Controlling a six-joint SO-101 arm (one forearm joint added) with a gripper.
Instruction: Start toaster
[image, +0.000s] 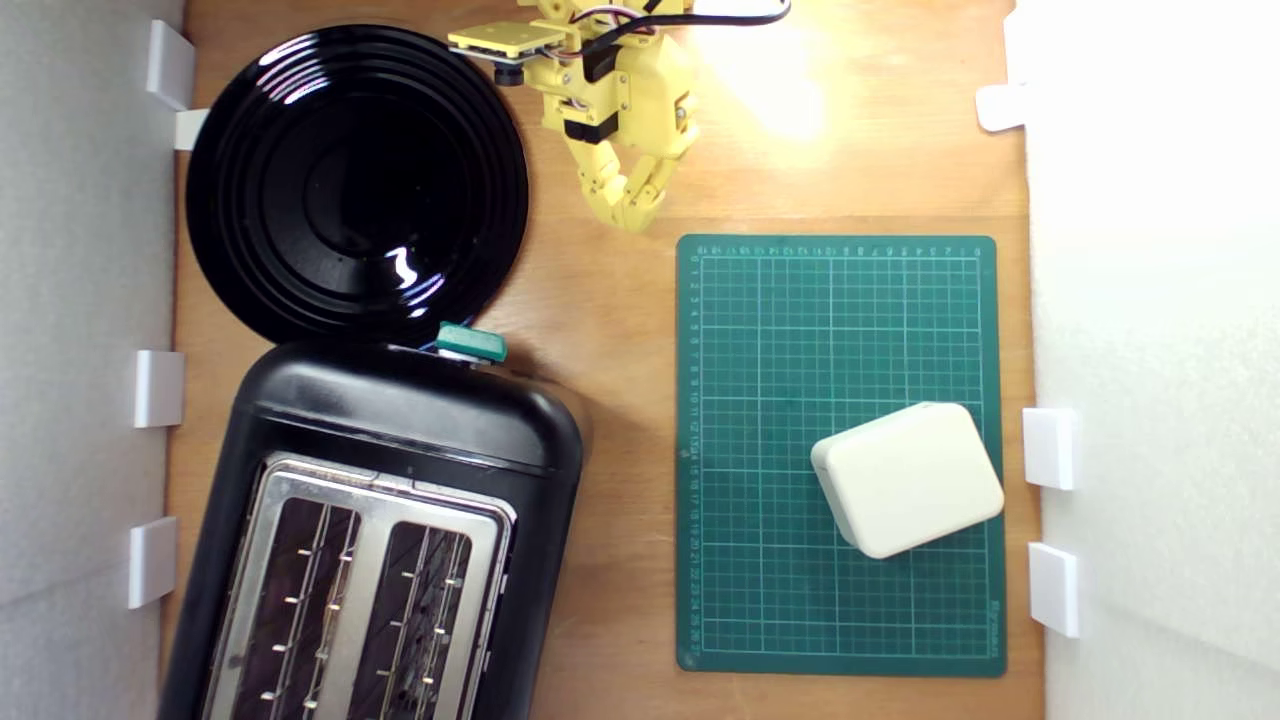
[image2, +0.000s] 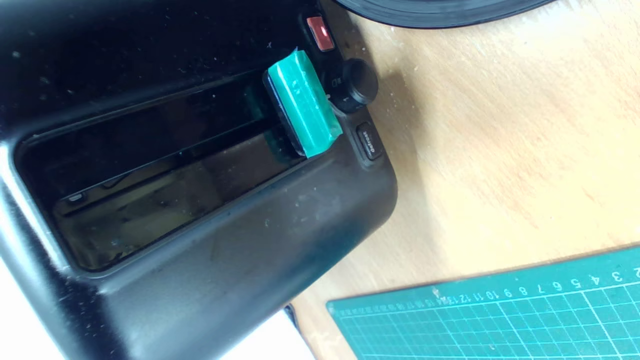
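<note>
The glossy black toaster (image: 400, 420) fills the lower part of the exterior view's left, its silver top plate (image: 375, 500) showing two slots with only wire guides inside. Its teal lever (image: 470, 342) sticks out of the end that faces the arm. In the wrist view the lever (image2: 302, 102) sits at the end of its long slot nearest the round knob (image2: 357, 82) and the table. My yellow gripper (image: 632, 212) hangs near the back of the table, well away from the lever, fingers together and holding nothing. The wrist view does not show the gripper.
A round black plate (image: 355, 180) lies behind the toaster, touching or nearly touching it. A green cutting mat (image: 760, 400) covers the exterior view's right, with a cream rounded box (image: 908, 478) on it. A red button (image2: 320, 32) and a dark button (image2: 369, 142) flank the knob.
</note>
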